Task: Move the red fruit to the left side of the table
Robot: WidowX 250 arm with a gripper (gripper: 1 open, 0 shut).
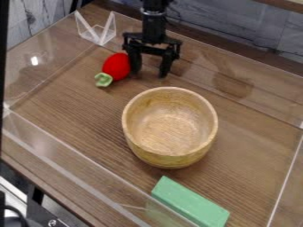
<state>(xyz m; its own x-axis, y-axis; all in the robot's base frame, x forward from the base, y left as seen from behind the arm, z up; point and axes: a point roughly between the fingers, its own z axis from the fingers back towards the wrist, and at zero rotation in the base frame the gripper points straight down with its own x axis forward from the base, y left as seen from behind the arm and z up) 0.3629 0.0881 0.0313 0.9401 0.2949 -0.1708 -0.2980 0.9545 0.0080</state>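
Note:
The red fruit, a small strawberry-like toy with its green cap toward the near left, lies on the brown wood-grain table at the back left of centre. Just right of it my gripper points straight down, low over the tabletop and open, with nothing between its fingers. The left finger stands right against the fruit's right side; whether it touches, I cannot tell.
A wooden bowl, empty, sits mid-table in front of the gripper. A flat green block lies at the near edge. Clear acrylic walls ring the tabletop, with a clear folded piece at the back left corner.

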